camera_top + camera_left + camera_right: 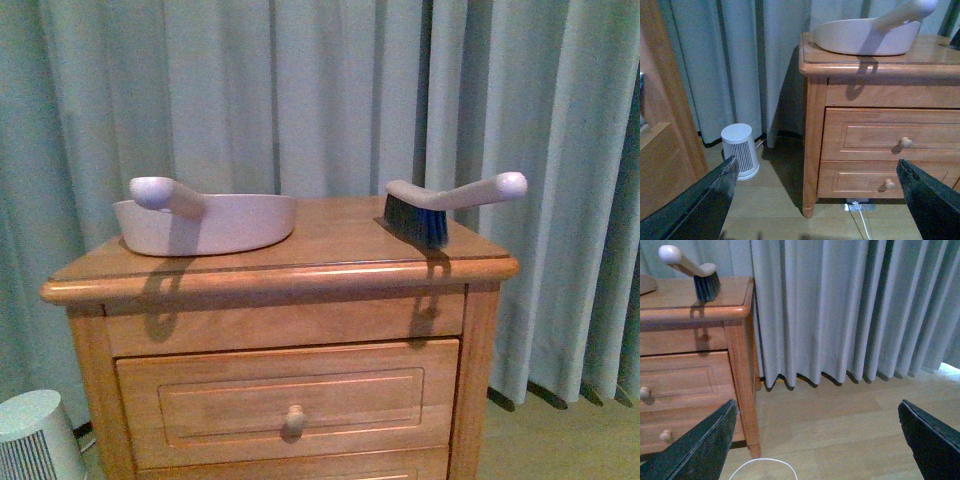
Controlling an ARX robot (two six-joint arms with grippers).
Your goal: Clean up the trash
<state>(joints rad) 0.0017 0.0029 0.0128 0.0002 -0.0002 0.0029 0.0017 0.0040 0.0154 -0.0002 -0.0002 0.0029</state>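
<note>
The dustpan (pixel 215 222) and brush (pixel 440 205) sit on the nightstand's surface (pixel 340 238) with handles sticking out, handy for grabbing I'd guess, while the left jaws and right jaws hang spread wide and empty, and the trash is nowhere in sight.

On the table (pixel 330 240) top, the dustpan (pixel 230 222) sits over at 9 o'clock and the brush (pixel 430 210) sits at 3 o'clock, well apart, with the brush's handle pointing to 3 o'clock. The curtain (pixel 300 90) hangs behind the table at 12 o'clock. Down on the floor (pixel 560 440), the little fan (pixel 35 435) stands at 8 o'clock from the table, beside its drawers (pixel 290 400).
</note>
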